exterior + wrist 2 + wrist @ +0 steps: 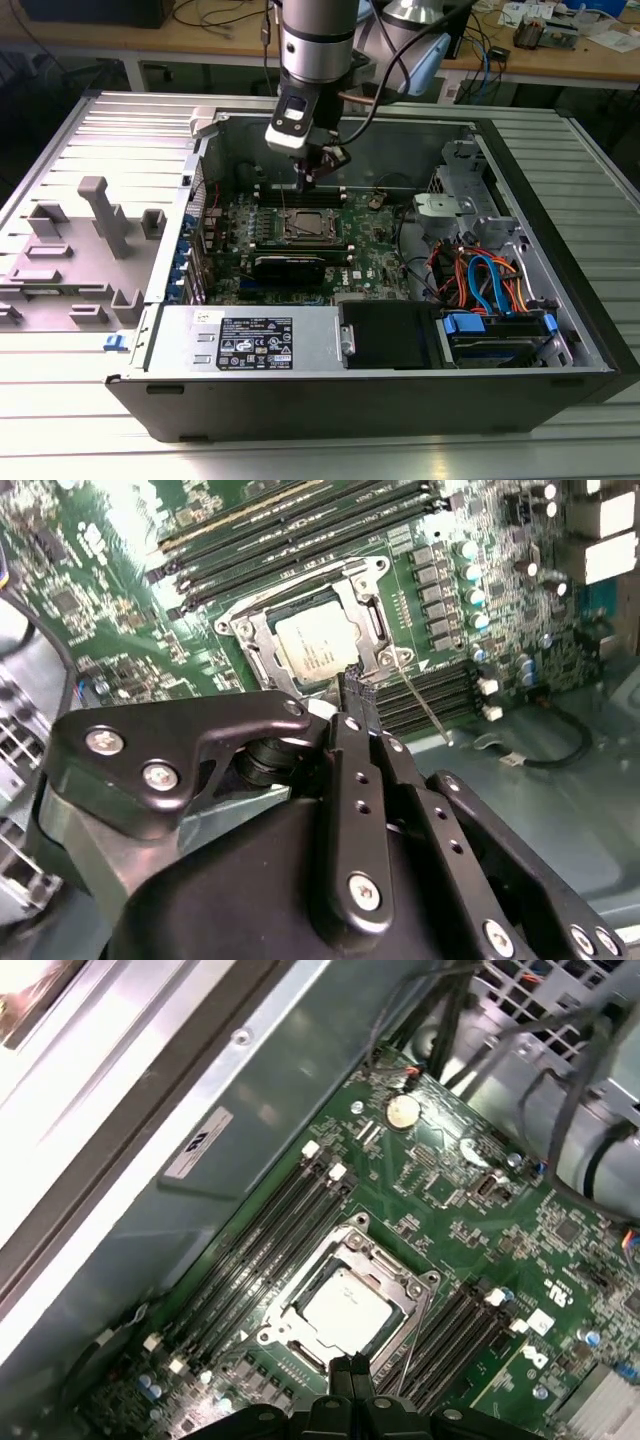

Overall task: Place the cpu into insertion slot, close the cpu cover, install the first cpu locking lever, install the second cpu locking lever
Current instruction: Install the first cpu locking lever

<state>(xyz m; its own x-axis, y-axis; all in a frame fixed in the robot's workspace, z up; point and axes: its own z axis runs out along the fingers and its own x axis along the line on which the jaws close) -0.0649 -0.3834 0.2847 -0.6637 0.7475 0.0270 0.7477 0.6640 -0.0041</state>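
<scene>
The cpu (318, 645) (343, 1307), a pale silvery square, lies in the insertion slot (304, 228) on the green motherboard. The cpu cover (366, 598) (392, 1278), a silver frame, lies flat around it with the chip showing through its window. My gripper (354, 686) (350, 1364) (306, 178) hangs just above one edge of the socket, its black fingertips pressed together with nothing between them. A thin metal locking lever (426, 710) stands out from the socket's corner beside the fingertips, unlatched. In the exterior view the gripper sits above the socket's far side.
Long black memory slots (262, 1245) (300, 525) flank the socket on both sides. The open grey case wall (390, 140) rises behind the arm. A black card (288, 266) lies near the socket, and drive bays with coloured cables (485, 285) fill the exterior view's right.
</scene>
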